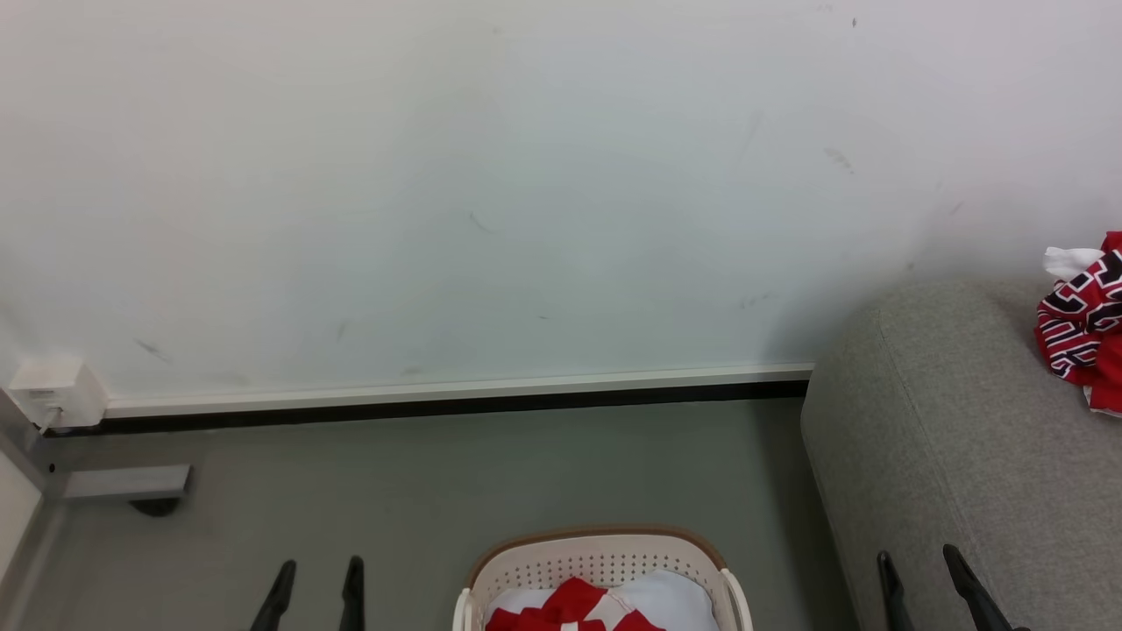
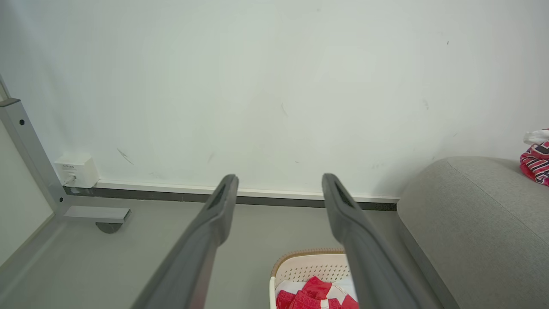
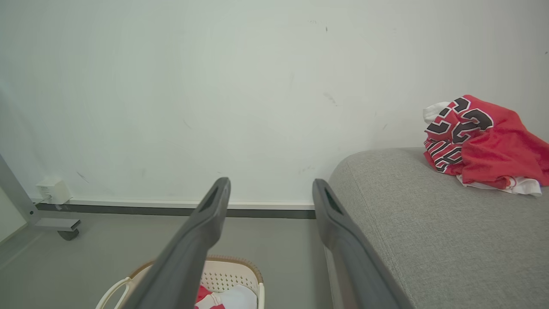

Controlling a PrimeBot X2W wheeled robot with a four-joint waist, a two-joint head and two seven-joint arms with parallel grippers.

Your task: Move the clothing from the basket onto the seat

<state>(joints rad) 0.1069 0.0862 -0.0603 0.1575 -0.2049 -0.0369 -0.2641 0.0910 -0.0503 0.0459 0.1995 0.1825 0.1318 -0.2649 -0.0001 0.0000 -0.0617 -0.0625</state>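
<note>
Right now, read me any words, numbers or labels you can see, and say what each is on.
"2": large black, white-edged digit on the red jersey on the sofa; the digit beside it is folded, unreadable.
Black lettering lower on that jersey: crumpled, unreadable.
Label on the white wall box: too small to read.
Red garment in the basket: no text showing.
</note>
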